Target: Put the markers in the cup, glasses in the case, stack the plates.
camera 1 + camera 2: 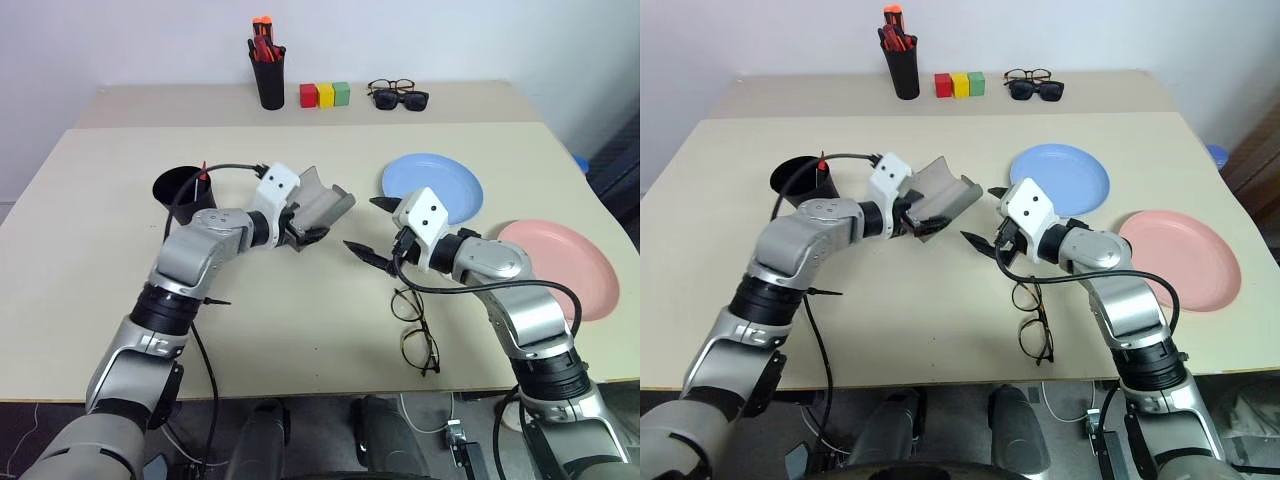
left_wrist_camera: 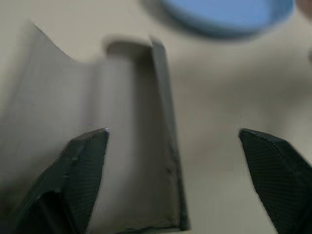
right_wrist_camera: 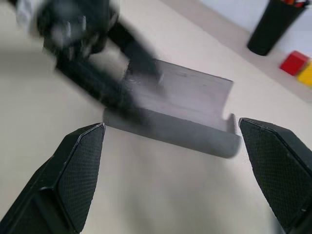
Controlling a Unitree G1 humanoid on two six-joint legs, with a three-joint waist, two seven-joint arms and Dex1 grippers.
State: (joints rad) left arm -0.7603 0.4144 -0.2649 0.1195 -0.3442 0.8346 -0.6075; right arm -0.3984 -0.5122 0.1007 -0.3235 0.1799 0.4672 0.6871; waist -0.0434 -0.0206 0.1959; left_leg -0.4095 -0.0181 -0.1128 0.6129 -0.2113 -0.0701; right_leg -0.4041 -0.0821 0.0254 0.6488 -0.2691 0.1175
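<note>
Our left gripper (image 1: 306,235) sits spread at the open case (image 1: 322,203); our right gripper (image 1: 376,232) gapes wide, empty. The glasses (image 1: 415,325) lie on the bench (image 1: 80,250) under our right arm, so a careless sweep could knock them off

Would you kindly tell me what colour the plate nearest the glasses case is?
Light blue plate; it shows best in the right eye view.

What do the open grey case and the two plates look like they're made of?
Case: probably felt-like fabric outside with a smoother grey lining; matte, no shine. Blue plate and pink plate: likely plastic, uniform colour, thin raised rims, faint sheen.
</note>
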